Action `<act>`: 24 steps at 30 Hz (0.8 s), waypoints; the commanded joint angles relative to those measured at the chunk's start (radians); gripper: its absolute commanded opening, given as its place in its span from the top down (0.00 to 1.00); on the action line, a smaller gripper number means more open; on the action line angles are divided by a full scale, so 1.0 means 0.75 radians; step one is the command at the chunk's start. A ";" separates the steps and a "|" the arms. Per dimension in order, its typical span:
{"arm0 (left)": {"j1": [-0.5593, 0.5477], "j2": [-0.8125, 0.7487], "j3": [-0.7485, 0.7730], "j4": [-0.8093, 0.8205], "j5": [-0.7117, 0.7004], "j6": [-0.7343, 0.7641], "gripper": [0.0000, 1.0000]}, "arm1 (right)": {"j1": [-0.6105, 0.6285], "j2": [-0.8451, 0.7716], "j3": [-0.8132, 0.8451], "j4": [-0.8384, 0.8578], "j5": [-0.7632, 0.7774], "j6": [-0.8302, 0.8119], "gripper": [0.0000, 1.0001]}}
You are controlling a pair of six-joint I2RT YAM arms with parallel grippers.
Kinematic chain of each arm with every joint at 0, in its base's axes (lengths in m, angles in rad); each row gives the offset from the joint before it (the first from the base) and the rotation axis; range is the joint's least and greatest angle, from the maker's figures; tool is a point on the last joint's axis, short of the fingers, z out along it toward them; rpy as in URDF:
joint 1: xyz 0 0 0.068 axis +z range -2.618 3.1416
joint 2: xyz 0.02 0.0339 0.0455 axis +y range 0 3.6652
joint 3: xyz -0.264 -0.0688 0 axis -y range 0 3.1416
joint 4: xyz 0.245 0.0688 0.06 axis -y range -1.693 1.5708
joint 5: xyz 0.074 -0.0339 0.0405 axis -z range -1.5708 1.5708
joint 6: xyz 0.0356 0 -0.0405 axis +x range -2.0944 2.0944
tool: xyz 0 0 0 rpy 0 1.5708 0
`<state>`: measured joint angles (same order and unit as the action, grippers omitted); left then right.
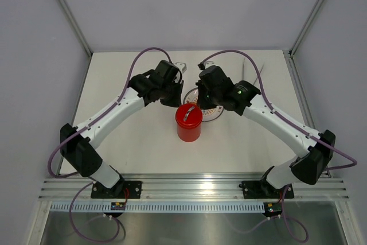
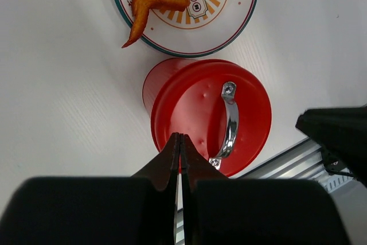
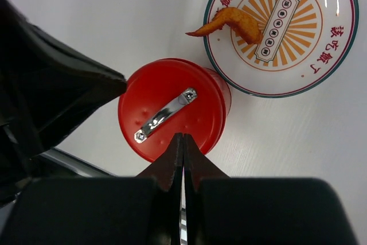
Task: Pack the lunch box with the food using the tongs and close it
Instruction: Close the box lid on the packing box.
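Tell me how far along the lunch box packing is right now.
Does not look done, but the lid sits on the lunch box; its contents are hidden. In hand: nothing, both sets of jaws are shut and empty over the lid. Left: one fried piece lies on the plate, overhanging its rim, so it seems unpacked. The tongs are partly in view.

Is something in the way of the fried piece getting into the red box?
Yes. The red lid sits on the lunch box and covers its opening. The fried piece lies at the edge of the plate beside it.
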<state>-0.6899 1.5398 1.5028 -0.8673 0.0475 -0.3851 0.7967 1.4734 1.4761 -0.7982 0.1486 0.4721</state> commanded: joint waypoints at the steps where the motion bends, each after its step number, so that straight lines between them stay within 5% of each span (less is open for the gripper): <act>1: 0.002 0.035 0.044 0.070 0.051 -0.004 1.00 | 0.040 -0.001 0.122 -0.036 0.068 0.011 1.00; 13: 0.012 0.105 -0.095 0.142 0.096 -0.041 1.00 | 0.065 0.113 -0.123 0.087 -0.098 0.090 1.00; 24: 0.012 0.060 -0.210 0.183 0.123 -0.065 1.00 | 0.079 0.011 0.034 0.029 -0.002 0.074 1.00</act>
<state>-0.6857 1.5764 1.3949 -0.6689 0.1356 -0.4362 0.8448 1.5448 1.4151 -0.7658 0.1154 0.5289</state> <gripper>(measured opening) 0.002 0.009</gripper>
